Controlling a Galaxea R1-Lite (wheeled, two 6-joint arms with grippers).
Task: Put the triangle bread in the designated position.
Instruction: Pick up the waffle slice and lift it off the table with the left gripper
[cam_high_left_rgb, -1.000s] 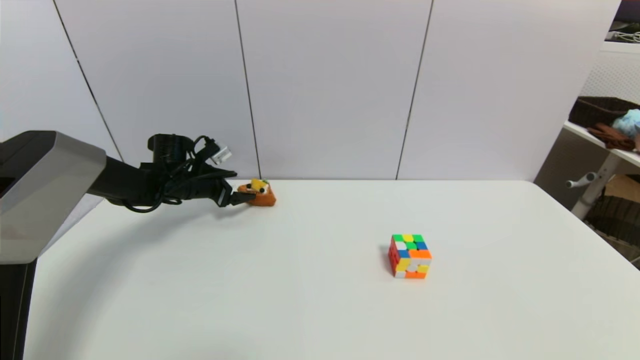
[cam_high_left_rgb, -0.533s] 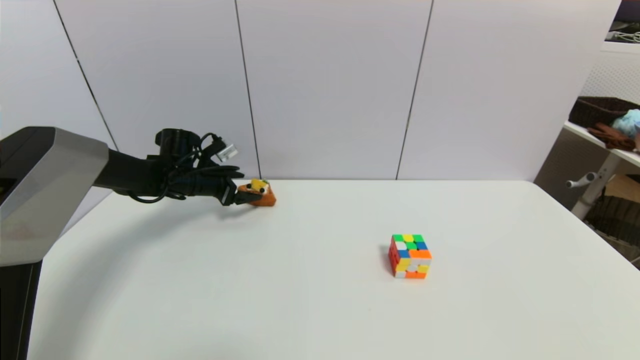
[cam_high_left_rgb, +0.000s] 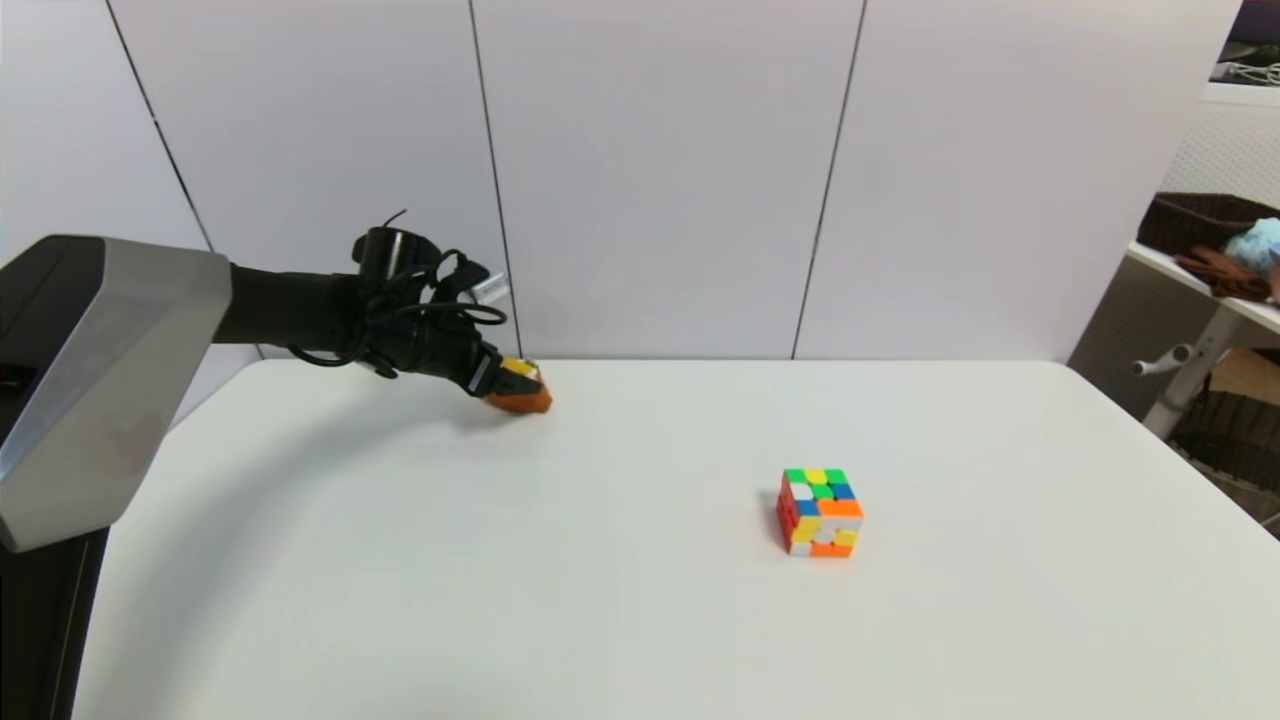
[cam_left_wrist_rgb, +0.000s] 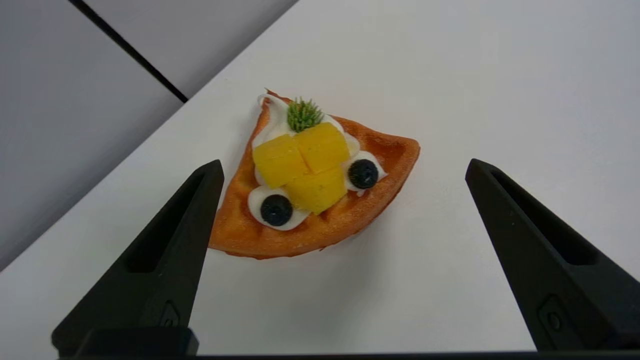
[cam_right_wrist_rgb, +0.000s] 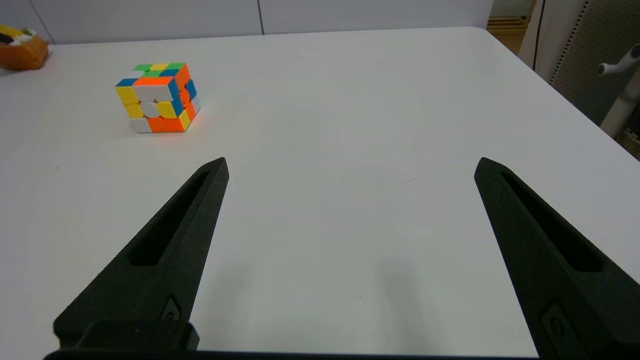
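The triangle bread, an orange-brown wedge with yellow fruit, white cream, two black berries and a green sprig, lies flat on the white table near its far edge. My left gripper is open and hangs over it, tilted down. One finger is close against the wedge's side and the other stands well apart from it. In the head view the left gripper covers part of the bread. My right gripper is open and empty, low over the table's near right part, outside the head view.
A multicoloured puzzle cube stands right of the table's middle, also visible as the cube ahead of the right gripper. The white panel wall rises just behind the bread. A shelf with a dark basket stands off the table's right edge.
My left wrist has moved slightly right, and the fingers now tilt down at the bread a little more than before. The bread and the cube have stayed put.
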